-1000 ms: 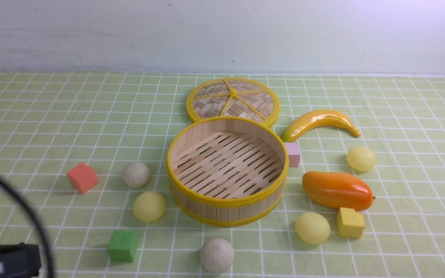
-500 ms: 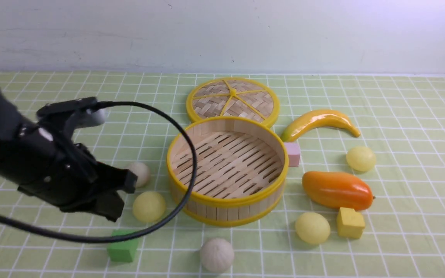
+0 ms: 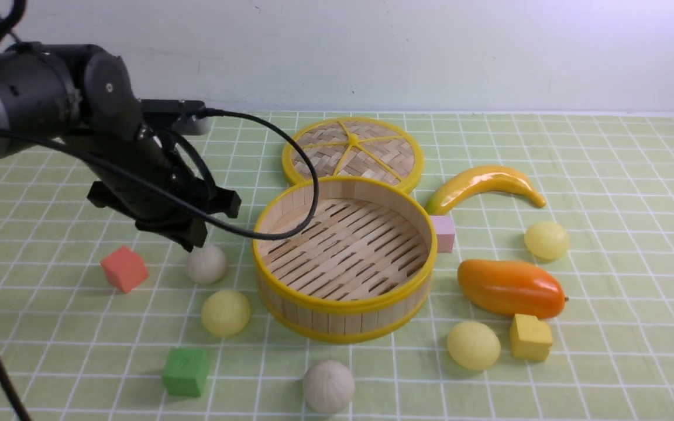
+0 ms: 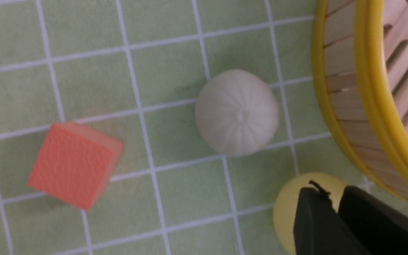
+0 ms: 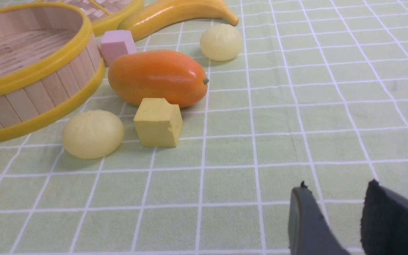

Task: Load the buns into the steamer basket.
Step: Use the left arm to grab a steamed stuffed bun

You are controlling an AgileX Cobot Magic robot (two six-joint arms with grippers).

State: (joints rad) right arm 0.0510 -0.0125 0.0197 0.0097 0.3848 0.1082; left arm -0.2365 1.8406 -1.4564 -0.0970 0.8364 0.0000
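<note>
Five buns (image 3: 473, 345) outside the steamer basket (image 3: 346, 305), mid-frame, front view, left gripper (image 3: 195, 238) over the off-white bun (image 3: 206, 264) at centre-left, jaw gap untellable; left wrist view: bun mid-frame, so descend square, span its widest girth; right wrist view: right gripper (image 5: 336, 189) parted, empty, lower right.

lab tabletop setup, checked tablecloth (image 3: 635, 193), plastic mango (image 3: 511, 288), bare wall (image 3: 430, 52)

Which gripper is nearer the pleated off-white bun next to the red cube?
Left. The left gripper hangs just above the off-white bun, beside the steamer basket; the right gripper is low over bare cloth on the basket's other side, past the yellow cube.
</note>
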